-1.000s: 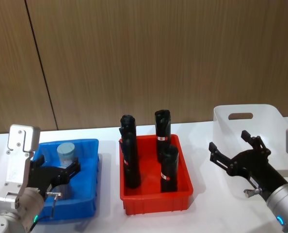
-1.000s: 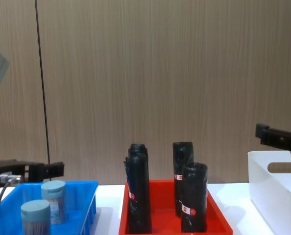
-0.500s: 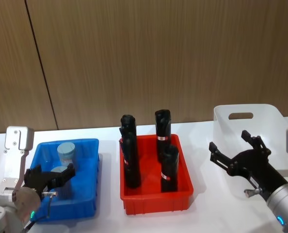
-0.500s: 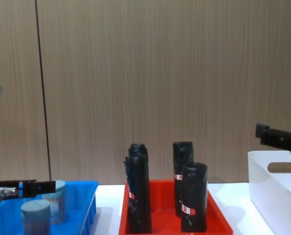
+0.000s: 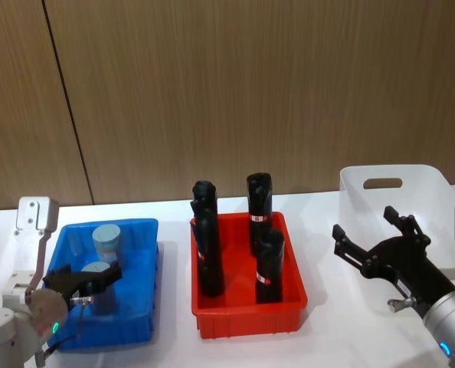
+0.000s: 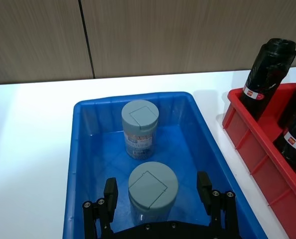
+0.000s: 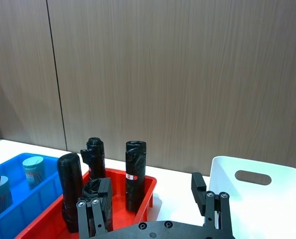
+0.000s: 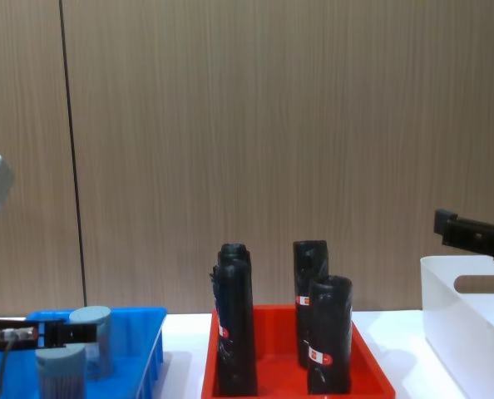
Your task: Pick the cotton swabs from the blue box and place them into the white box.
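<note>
Blue box (image 5: pixel 142 310): left claw (image 5: pixel 84 271), open, has dropped astride the nearer cotton swabs (image 6: pixel 153 188); right claw (image 5: pixel 364 222) open.

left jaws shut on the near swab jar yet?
Open. The left gripper straddles the near jar, with a gap showing on each side of it; the jar stands upright in the blue box.

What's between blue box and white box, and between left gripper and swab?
The red tray with four upright black rolls sits between blue box and white box; the carry likely must clear them. Nothing stands between the open left gripper and the near cotton swab. Right gripper hovers open near the white box.
</note>
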Available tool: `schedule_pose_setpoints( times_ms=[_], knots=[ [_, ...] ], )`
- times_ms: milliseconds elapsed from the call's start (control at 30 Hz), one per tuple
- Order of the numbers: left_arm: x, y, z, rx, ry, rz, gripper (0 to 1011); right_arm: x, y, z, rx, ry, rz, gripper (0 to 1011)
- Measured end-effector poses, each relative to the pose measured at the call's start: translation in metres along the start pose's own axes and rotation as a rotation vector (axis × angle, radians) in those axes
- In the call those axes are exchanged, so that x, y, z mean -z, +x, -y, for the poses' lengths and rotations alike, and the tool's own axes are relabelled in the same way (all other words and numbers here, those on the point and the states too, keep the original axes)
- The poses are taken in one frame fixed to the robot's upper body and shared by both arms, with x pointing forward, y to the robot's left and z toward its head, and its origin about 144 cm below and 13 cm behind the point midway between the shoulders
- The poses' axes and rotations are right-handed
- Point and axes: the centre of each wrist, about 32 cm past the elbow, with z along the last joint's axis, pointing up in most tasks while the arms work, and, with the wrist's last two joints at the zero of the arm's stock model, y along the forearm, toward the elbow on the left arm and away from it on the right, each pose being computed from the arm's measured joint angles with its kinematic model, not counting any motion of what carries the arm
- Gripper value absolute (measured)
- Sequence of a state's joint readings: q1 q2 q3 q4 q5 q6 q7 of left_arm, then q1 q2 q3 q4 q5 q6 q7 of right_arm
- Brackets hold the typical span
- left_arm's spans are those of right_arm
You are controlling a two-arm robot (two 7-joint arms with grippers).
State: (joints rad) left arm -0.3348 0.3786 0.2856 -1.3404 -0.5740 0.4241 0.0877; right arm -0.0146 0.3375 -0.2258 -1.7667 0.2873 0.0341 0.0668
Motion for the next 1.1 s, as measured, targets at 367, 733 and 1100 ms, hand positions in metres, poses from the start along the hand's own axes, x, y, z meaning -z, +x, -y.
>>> schedule_pose_setpoints(
  times_ms=[367,733,1100],
  knots=[
    [-0.002,0.007,0.018,0.026,0.045,-0.011,1004,0.0,0.0,0.0,0.0,0.0,0.0,1002],
    [-0.004,0.01,0.03,0.044,0.077,-0.01,990,0.0,0.0,0.0,0.0,0.0,0.0,1001],
    [-0.005,0.011,0.035,0.05,0.093,-0.006,730,0.0,0.0,0.0,0.0,0.0,0.0,1001]
  ],
)
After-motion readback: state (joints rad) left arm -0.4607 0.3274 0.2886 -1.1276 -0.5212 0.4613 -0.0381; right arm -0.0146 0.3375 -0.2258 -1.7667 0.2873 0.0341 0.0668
